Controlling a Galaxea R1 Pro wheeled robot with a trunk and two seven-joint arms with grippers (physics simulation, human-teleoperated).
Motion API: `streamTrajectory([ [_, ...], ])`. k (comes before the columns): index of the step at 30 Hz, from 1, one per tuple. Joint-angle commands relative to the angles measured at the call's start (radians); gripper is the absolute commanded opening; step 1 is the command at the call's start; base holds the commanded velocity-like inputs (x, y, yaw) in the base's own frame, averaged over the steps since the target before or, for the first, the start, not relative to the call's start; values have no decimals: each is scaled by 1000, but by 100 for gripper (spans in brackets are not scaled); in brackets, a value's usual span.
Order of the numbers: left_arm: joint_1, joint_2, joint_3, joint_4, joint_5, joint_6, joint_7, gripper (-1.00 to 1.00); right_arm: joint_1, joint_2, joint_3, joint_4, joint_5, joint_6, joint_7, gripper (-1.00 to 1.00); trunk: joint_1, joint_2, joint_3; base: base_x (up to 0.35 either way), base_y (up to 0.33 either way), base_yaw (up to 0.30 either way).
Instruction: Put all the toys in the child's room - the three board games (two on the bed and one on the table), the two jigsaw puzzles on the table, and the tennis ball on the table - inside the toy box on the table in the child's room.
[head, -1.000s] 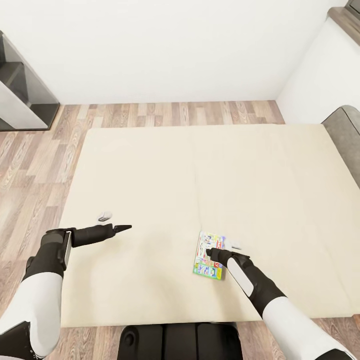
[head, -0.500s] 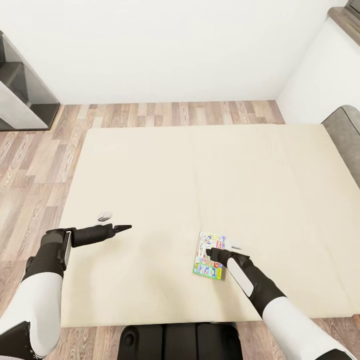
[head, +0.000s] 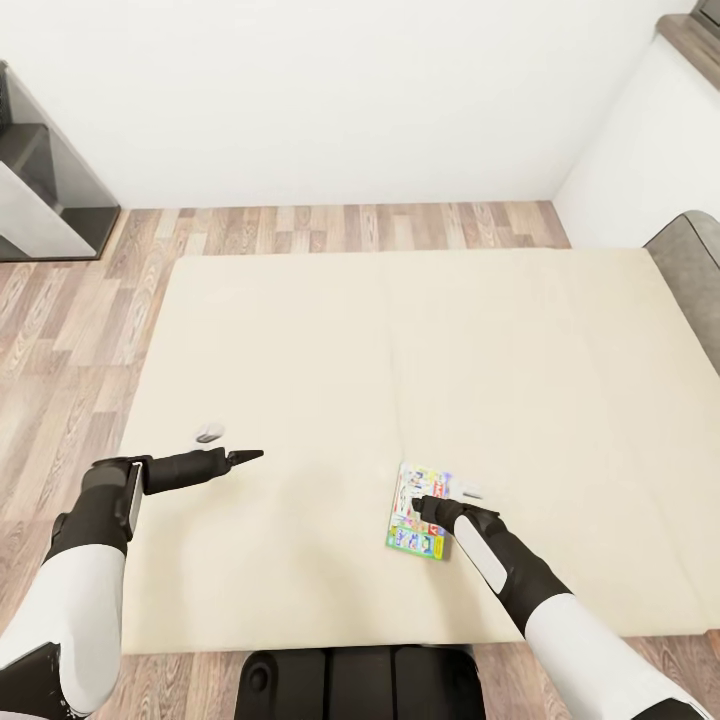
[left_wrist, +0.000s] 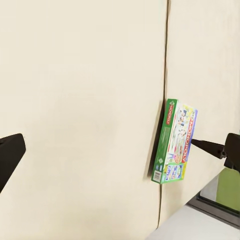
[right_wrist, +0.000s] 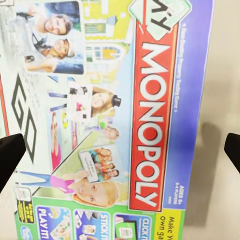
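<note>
Right gripper (head: 420, 506) spread wide over the flat green-blue "Monopoly" board game box (head: 419, 510), lying near the close edge of the beige-mattress bed (head: 400, 330); its wrist view reads the red lettering. Left gripper (head: 250, 455) hovers farther left over bare mattress, finger tips well apart, grasping nothing.

The beige bed (head: 400, 380) (low, wide) carries one Monopoly box (head: 412, 500).
</note>
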Motion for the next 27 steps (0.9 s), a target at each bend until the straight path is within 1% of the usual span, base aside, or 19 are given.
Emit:
streamTrajectory([
  [1,-1,-1,4,-1,-10,8,-10,100,-1,-2,6,-2,-10,2,-10,100,1,-2,-1,0,0,105],
  [6,-1,-1,4,-1,-10,8,-9,100,-1,-1,6,-2,-10,2,-10,100,1,-2,-1,0,0,179],
  [10,-1,-1,4,-1,-10,8,-7,100,-1,0,9,-2,-10,2,-11,100,1,-2,-1,0,0,78],
  [20,-1,-1,3,-1,-10,7,-6,100,-1,-1,6,-2,-10,2,-10,100,1,-2,-1,0,0,13],
  [27,-1,-1,3,-1,-10,7,-5,100,-1,-2,6,-2,-11,2,-10,100,1,-2,0,0,0,-50],
])
